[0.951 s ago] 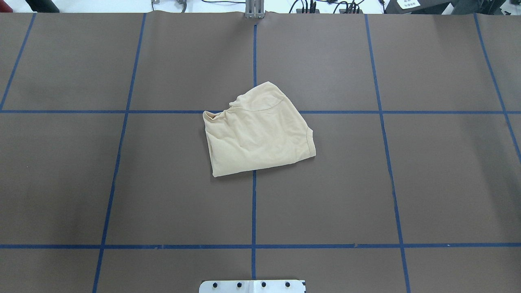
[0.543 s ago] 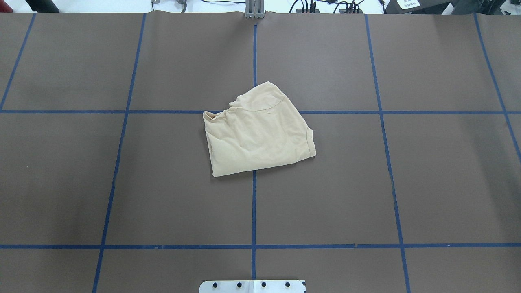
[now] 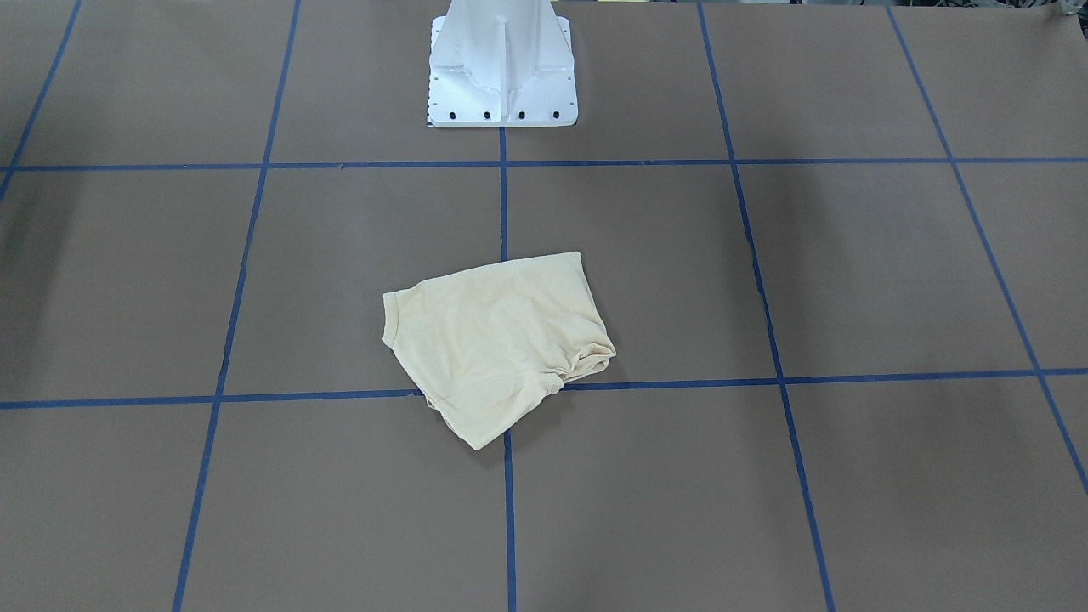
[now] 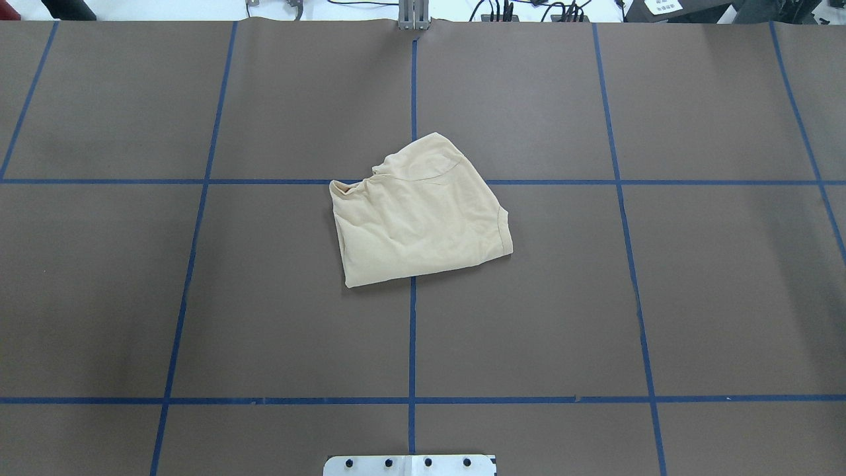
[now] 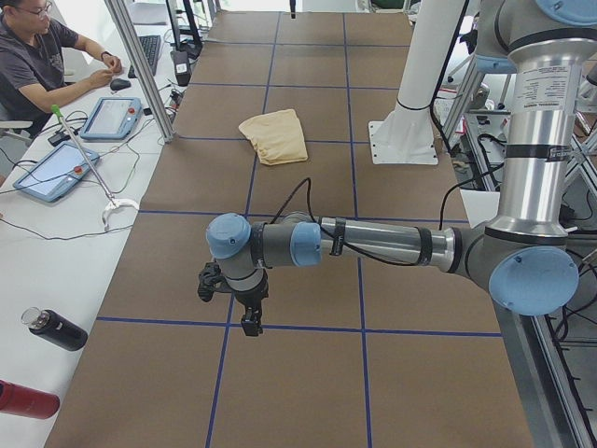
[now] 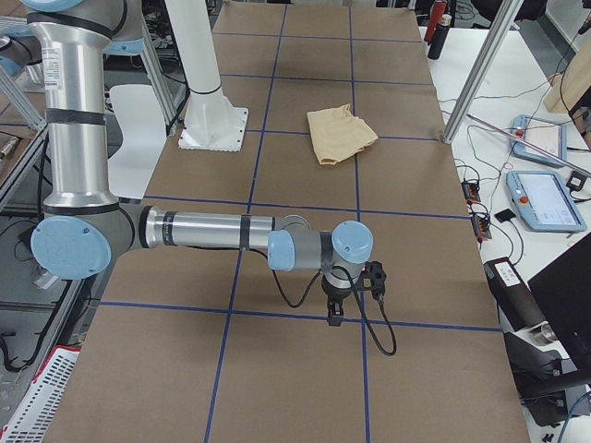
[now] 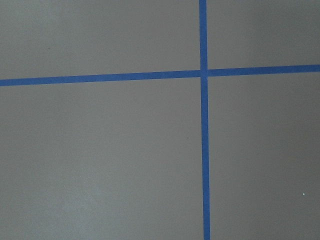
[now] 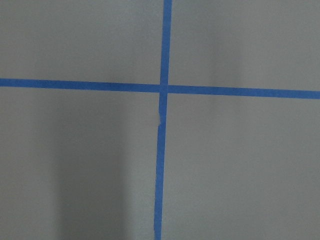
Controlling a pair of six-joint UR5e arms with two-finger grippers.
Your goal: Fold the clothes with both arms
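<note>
Bright, even light; the shirt (image 4: pixel 420 211) casts a faint shadow.

blue tape (image 4: pixel 412 344) grids brown table (image 4: pixel 727 297); person (image 5: pixel 37 58) near tablets (image 5: pixel 110 118).

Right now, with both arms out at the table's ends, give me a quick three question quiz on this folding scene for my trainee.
1. True or false: the shirt lies spread flat with both sleeves stretched out.
2. Where does the shirt lie? A: over a crossing of the blue tape lines. B: against the robot's base. C: hanging off an edge.
3. Does the left gripper or the right gripper touch the shirt?

Key: 1. False, it is a compact folded bundle. 2. A. 3. No, each hangs over the table well away from it.
</note>
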